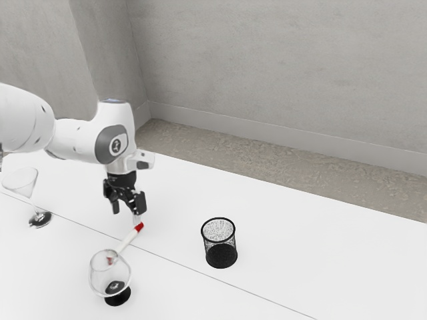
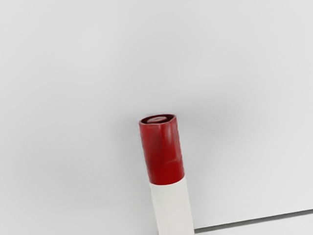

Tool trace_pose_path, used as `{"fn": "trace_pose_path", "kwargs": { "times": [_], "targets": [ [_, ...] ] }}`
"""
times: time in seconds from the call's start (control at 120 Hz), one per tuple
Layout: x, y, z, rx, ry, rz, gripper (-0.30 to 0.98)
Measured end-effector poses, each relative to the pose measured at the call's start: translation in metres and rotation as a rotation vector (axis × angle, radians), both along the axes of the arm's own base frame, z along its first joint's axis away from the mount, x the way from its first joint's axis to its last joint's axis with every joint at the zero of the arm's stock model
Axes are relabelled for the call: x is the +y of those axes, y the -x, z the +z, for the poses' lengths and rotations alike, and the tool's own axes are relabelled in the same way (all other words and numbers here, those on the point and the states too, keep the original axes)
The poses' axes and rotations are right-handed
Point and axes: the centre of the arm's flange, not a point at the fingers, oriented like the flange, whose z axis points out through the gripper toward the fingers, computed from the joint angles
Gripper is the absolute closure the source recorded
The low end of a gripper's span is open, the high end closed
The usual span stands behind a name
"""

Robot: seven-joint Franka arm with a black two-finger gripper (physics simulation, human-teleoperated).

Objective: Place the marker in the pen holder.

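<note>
marker point(image 1: 127, 241) lies on the white table point(image 1: 310, 243), slanting across the thin dark seam, outside the pen holder point(image 1: 220, 253). its body is white and its near-hand end is red (in my wrist view that end has a recessed centre inside a dark rim). my gripper point(image 1: 127, 211) is over the red end, pointing down, with its fingers spread apart and nothing pinched between them.

the marker's other end shows through the clear bowl of a round glass point(image 1: 110, 276), which stands upright on a black foot. whether marker and glass touch, i cannot tell.

the pen holder, a black mesh cup with a dark base, stands upright and open-topped, well apart from the marker, toward the exterior view's right. a second glass point(image 1: 21, 181), wider at the mouth and tapering to a stem, stands on a dark foot toward the exterior view's left, on the other side of my hand from the pen holder.

my white arm point(image 1: 80, 139) reaches in from the exterior view's left. past the table are a mottled brown-grey floor point(image 1: 280, 167) and plain grey walls point(image 1: 273, 63) (a pale baseboard runs along them).
</note>
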Motion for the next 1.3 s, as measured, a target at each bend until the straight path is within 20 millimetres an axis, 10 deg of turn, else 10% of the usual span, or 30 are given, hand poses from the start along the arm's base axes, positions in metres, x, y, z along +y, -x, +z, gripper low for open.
{"fn": "trace_pose_path", "kwargs": {
  "times": [0.192, 0.575, 1.3],
  "targets": [
    [-0.005, -0.004, -0.036, -0.034, 0.013, 0.05, 0.02],
    [-0.017, -0.001, -0.048, -0.071, 0.016, 0.079, 0.28],
    [-0.017, -0.003, -0.016, -0.129, 0.0, 0.123, 0.78]
  ]
}}
